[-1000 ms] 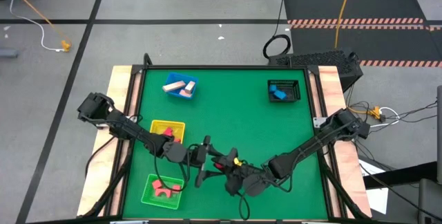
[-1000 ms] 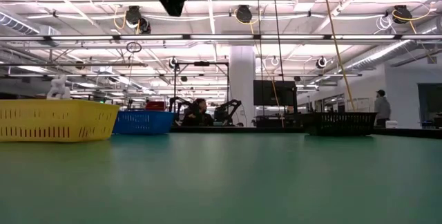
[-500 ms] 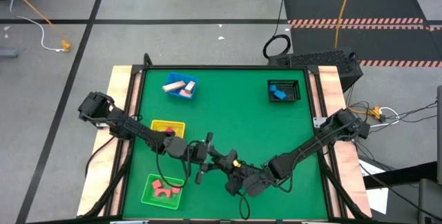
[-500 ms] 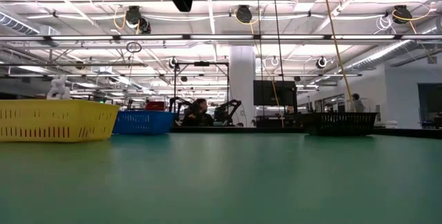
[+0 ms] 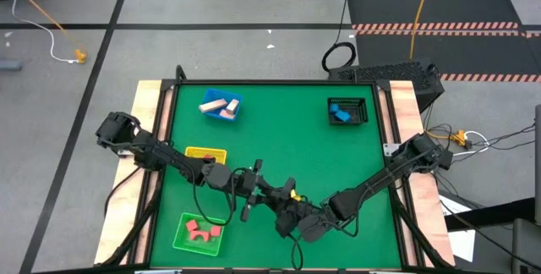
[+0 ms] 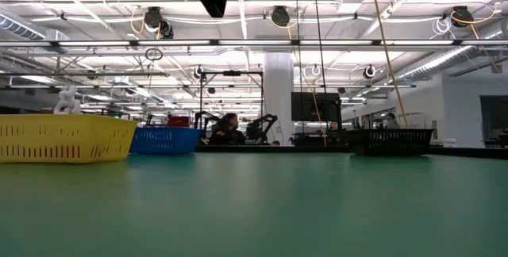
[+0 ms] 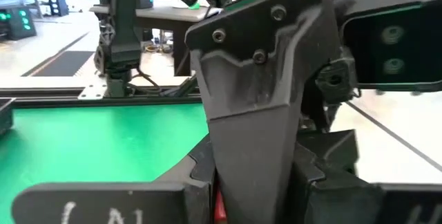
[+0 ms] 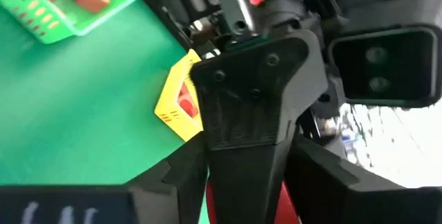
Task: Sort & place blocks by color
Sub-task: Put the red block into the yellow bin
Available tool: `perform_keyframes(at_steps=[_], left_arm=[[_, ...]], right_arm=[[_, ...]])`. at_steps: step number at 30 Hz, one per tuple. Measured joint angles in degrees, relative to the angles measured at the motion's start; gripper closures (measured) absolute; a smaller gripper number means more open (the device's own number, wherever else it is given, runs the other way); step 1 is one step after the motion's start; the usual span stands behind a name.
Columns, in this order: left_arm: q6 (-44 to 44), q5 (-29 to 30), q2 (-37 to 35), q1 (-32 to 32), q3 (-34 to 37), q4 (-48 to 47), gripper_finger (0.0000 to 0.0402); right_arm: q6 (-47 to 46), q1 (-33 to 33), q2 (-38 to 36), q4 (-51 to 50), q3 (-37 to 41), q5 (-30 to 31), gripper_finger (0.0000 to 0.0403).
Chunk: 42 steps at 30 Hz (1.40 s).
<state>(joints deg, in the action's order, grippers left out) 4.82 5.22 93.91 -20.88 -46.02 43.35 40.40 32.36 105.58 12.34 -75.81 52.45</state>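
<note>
- Red blocks (image 5: 201,230) already lay in the green tray (image 5: 179,238). Tan and pink blocks (image 5: 218,105) sat in the blue tray (image 5: 238,99), and a blue block (image 5: 341,115) sat in the basket (image 5: 331,113). By that count, sorting looked well along.
- No loose block showed on the table (image 5: 287,139).
- The left gripper (image 5: 250,193) and right gripper (image 5: 283,204) met nose to nose above mid-table, near the yellow tray (image 5: 191,150).
- A red piece (image 7: 219,209) showed low in the left wrist view. The right wrist view showed red (image 8: 211,203) in much the same spot, probably one block between the two grippers.
- The step in hand seemed to be a hand-over.
- The left gripper was part shut and the right one was opening, but which one bore the piece could not be told.
- The next move would call for one arm to take firm hold before the other lets go. The block would then be carried to the tray for its colour.
</note>
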Motion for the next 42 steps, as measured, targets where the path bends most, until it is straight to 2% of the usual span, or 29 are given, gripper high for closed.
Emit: perform_keyframes(at_steps=[9, 11, 15, 17, 19, 24, 27, 31, 33, 37, 42], left_arm=[[1.31, -0.27, 0.02, 1.38, 0.00, -0.59, 0.0308], [1.33, -0.24, 0.09, 1.95, 0.02, -0.79, 0.0301], [2.46, -0.26, -0.20, 3.20, 0.02, -1.79, 0.0308], [3.82, -0.22, -1.97, 4.30, 0.07, -5.94, 0.0315], [5.55, 0.44, -4.68, 5.77, 0.04, -11.42, 0.0315], [8.27, 4.09, -15.33, 7.88, 0.04, -32.60, 0.0303], [10.58, 7.76, -22.44, 7.57, 0.04, -46.62, 0.0295], [16.94, 10.07, -30.54, 6.11, 0.04, -63.33, 0.0313], [21.51, 10.20, -33.38, 5.30, 0.04, -71.01, 0.0315], [32.31, 10.80, -36.26, 3.03, 1.45, -82.97, 0.0313], [43.46, 10.84, -36.65, -0.23, 7.44, -86.58, 0.0293]], right_arm=[[-8.41, 1.82, 0.00, 0.18, -0.02, 2.51, 0.0175], [-8.62, 3.14, -0.15, 0.24, -0.07, 6.76, 0.0165], [-9.55, 5.66, -1.56, -1.29, -0.07, 19.94, 0.0159], [-11.75, 6.70, -3.13, -3.15, -0.07, 24.99, 0.0161], [-15.58, 7.45, -4.98, -6.44, -0.09, 27.17, 0.0164], [-32.52, 7.92, -10.75, -22.02, -0.09, 23.31, 0.0169], [-46.23, 7.24, -14.56, -35.38, -0.09, 17.02, 0.0169], [-63.96, 5.55, -19.16, -50.98, 0.70, 7.22, 0.0169], [-68.81, 4.80, -21.44, -54.19, 2.57, 5.33, 0.0169], [-72.91, 4.31, -26.37, -54.44, 9.17, 4.28, 0.0169], [-78.52, 4.39, -33.92, -52.10, 20.09, 4.19, 0.0169]])
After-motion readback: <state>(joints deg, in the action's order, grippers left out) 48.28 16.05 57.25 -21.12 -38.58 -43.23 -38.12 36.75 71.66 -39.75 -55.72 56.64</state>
